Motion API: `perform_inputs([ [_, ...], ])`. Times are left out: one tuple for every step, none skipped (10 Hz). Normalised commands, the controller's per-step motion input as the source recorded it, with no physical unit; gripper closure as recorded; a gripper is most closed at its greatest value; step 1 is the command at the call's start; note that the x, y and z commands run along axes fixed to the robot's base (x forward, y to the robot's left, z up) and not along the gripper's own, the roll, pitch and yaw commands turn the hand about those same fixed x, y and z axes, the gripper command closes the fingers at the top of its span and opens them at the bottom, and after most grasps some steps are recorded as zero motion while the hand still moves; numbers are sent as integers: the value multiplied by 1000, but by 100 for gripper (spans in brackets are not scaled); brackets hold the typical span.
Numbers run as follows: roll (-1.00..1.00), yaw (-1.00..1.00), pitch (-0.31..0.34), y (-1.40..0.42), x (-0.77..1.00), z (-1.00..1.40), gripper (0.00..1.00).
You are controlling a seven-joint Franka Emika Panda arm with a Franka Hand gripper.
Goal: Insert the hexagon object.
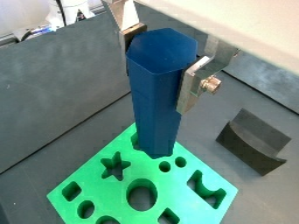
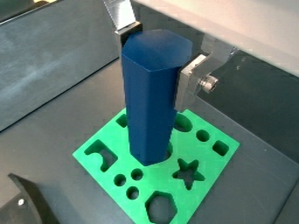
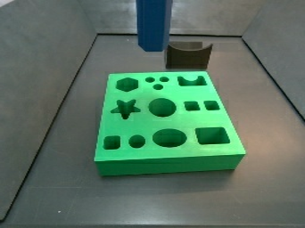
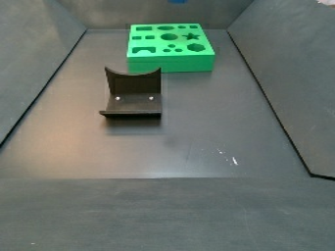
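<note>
The hexagon object (image 1: 158, 96) is a long blue faceted bar, held upright. My gripper (image 1: 163, 66) is shut on its upper part, with a silver finger (image 1: 194, 80) on each of two opposite faces; both wrist views show this (image 2: 160, 57). The bar (image 2: 152, 105) hangs over the green block (image 2: 216, 149) with shaped holes. In a side view its lower end (image 3: 152, 27) is above the block's (image 3: 167, 156) far edge, clear of the top. The hexagon hole (image 3: 125, 85) is open beside the star hole (image 3: 125, 109). In the other side view the bar and gripper are out of frame.
A dark grey notched piece (image 3: 188, 53) stands just behind the green block and shows in a wrist view (image 1: 254, 140). In a side view it (image 4: 131, 95) sits in front of the block (image 4: 170, 61). Dark walls enclose the grey floor (image 4: 197, 147).
</note>
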Motion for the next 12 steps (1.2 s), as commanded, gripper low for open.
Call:
perform_inputs([
  [-500,-223,-144,69,-194,51,100],
  [-500,-114,-167,140,-197,123,100],
  [-500,-97,-171,160,-203,126,100],
  [-500,-86,-156,340,-243,0,100],
  [46,-343,-174,580,-509,-594,100],
  [56,-823,-150,169,-340,-657,100],
  [0,-917,-120,103,-291,-731,100],
  [0,-1000,-89,9,-140,-771,100],
  [0,-1000,-41,0,0,-771,100],
  [0,-1000,-66,0,-137,-654,100],
  [0,-831,-31,120,-320,-446,100],
  [0,-720,0,209,-380,-260,100],
])
